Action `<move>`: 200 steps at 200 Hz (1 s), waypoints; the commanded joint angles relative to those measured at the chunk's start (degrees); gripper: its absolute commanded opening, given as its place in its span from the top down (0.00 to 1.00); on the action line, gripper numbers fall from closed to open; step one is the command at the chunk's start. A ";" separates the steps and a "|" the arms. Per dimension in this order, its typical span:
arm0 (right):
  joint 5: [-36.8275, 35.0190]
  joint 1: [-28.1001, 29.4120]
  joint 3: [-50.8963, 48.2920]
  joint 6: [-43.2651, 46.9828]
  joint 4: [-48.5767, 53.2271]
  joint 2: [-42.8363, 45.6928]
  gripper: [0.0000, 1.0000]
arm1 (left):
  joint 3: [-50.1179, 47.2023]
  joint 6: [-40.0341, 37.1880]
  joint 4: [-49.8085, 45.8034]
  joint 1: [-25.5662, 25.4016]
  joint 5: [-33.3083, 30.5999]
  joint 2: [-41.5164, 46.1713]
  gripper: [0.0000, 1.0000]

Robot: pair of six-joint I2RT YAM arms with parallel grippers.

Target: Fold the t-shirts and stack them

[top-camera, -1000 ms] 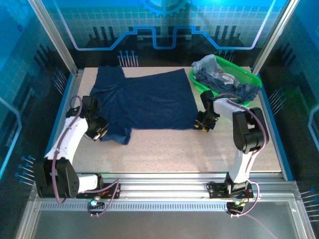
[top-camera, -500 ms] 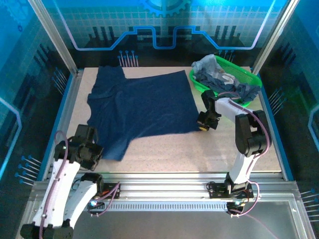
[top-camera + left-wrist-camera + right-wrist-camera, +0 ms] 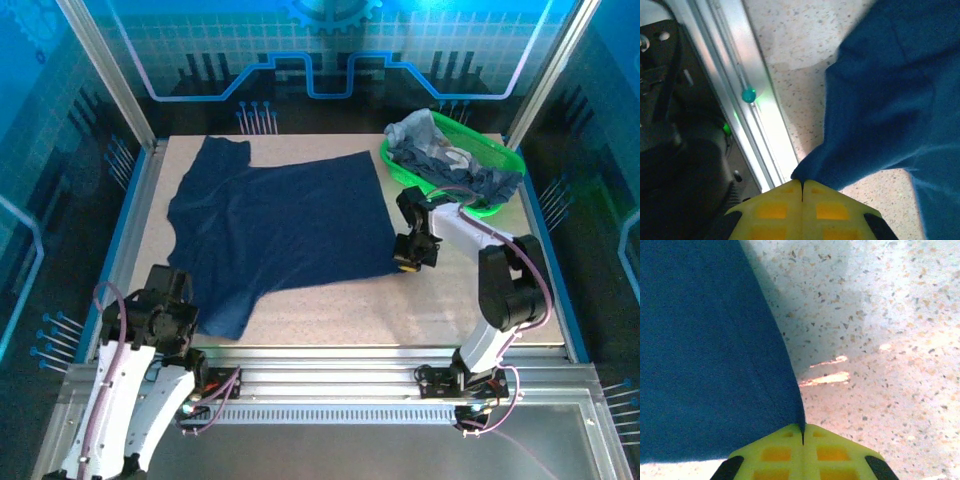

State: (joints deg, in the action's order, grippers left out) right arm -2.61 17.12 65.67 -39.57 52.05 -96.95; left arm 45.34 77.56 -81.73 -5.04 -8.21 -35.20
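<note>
Evidently soft, light and limp, the navy t-shirt lay spread on the surface. The left claw clenched its near corner and the right claw its right hem corner. Corners and hems looked the best holds.

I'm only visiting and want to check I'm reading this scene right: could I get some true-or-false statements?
1. A dark navy t-shirt lies spread on the table. True.
2. The right gripper hangs open above the cloth. False: it is shut on the t-shirt's edge.
3. The green basket holds crumpled shirts. True.
4. The left gripper grips the basket. False: it is shut on a corner of the t-shirt.
</note>
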 commanded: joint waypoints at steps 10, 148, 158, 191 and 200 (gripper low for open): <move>1.43 -1.20 1.47 -0.72 1.65 0.19 1.00 | 4.33 -6.17 14.61 -0.33 -2.16 -10.16 1.00; 3.57 -3.63 30.75 -3.14 8.66 -19.18 1.00 | 30.33 -27.48 35.56 11.24 -0.79 -49.05 1.00; 2.97 -3.68 32.56 -3.19 8.93 -20.47 1.00 | 30.94 -28.12 36.24 11.69 -0.67 -50.45 1.00; 1.17 -3.65 38.67 -3.33 10.26 -24.65 1.00 | 32.78 -30.55 37.56 12.84 -1.06 -53.54 1.00; 0.93 -3.68 40.40 -3.23 10.76 -25.74 1.00 | 33.18 -31.26 38.39 13.31 -0.29 -54.38 1.00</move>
State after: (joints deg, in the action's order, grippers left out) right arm 0.30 14.09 101.21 -42.19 59.42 -119.61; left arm 75.99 50.15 -45.52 6.81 -9.34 -88.14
